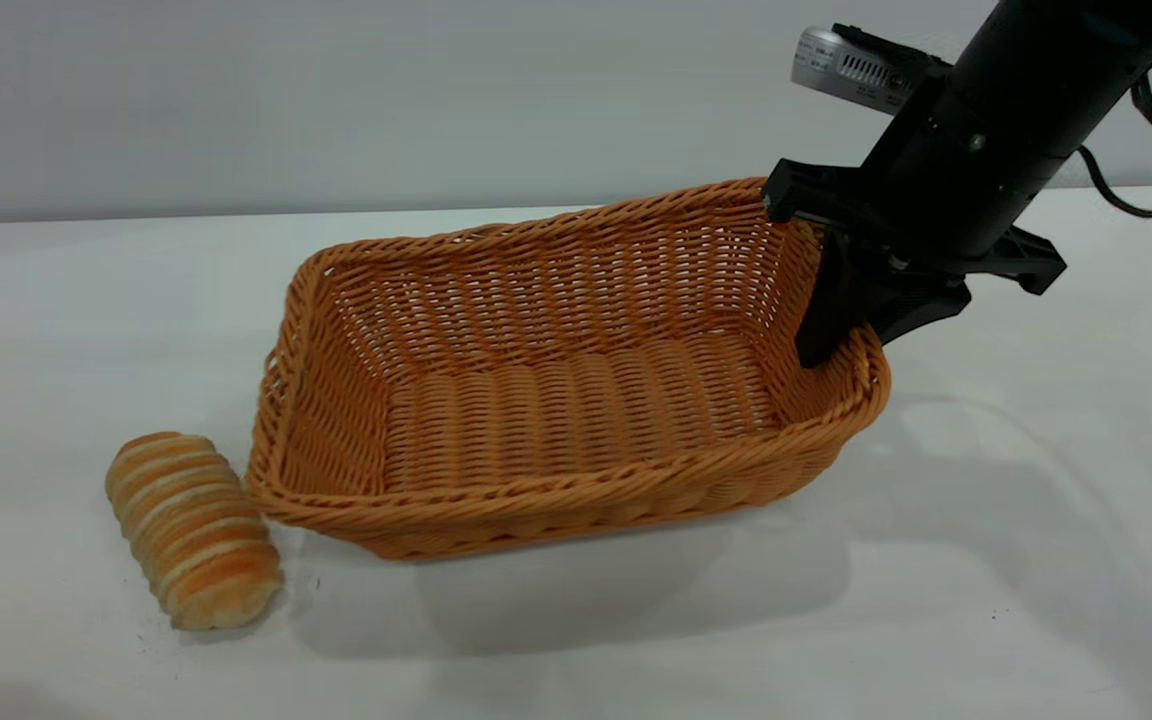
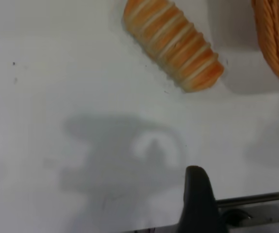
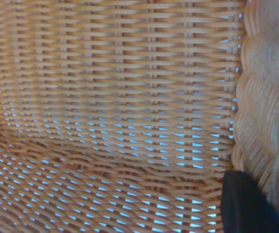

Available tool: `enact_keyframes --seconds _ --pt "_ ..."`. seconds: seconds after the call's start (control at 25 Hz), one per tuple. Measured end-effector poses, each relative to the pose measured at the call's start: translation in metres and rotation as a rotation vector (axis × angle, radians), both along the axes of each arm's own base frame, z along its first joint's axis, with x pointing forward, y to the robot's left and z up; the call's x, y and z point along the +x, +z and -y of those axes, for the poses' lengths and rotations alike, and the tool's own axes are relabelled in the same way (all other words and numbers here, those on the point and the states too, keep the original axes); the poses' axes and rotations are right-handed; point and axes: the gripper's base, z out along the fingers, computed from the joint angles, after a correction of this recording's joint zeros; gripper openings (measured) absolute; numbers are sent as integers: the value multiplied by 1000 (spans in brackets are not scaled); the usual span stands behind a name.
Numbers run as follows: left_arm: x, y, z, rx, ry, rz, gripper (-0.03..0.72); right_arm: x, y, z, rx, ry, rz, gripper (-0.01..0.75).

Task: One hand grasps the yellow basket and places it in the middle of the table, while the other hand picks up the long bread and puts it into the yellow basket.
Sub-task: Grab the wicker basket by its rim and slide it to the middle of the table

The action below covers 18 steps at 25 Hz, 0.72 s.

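Observation:
The yellow basket [image 1: 556, 400] is at the middle of the table [image 1: 1016, 560], empty, with a broad shadow under it; its right end looks slightly raised. My right gripper [image 1: 851, 345] is shut on the basket's right wall, one finger [image 1: 821, 310] inside and one outside the rim. In the right wrist view the weave [image 3: 120, 97] fills the frame beside a dark finger [image 3: 246, 204]. The long bread [image 1: 194, 528] lies on the table just off the basket's near-left corner. In the left wrist view my left gripper [image 2: 248, 187] hovers open over bare table, short of the bread [image 2: 175, 46]; one finger [image 2: 196, 194] shows.
A plain grey wall [image 1: 336, 90] runs behind the table. The right arm's black body and a silver camera [image 1: 851, 65] lean in from the upper right over the basket. White tabletop lies free in front and to the right.

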Motion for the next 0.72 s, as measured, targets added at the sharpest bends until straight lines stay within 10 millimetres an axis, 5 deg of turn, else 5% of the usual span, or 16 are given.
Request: enact_keyframes --seconds 0.2,0.56,0.72 --pt "0 0 0 0 0 -2 526 2 -23 1 -20 -18 -28 128" --pt "2 1 0 -3 0 20 526 6 -28 2 -46 -11 3 605" --pt "5 2 1 -26 32 54 526 5 -24 5 -87 65 32 693"
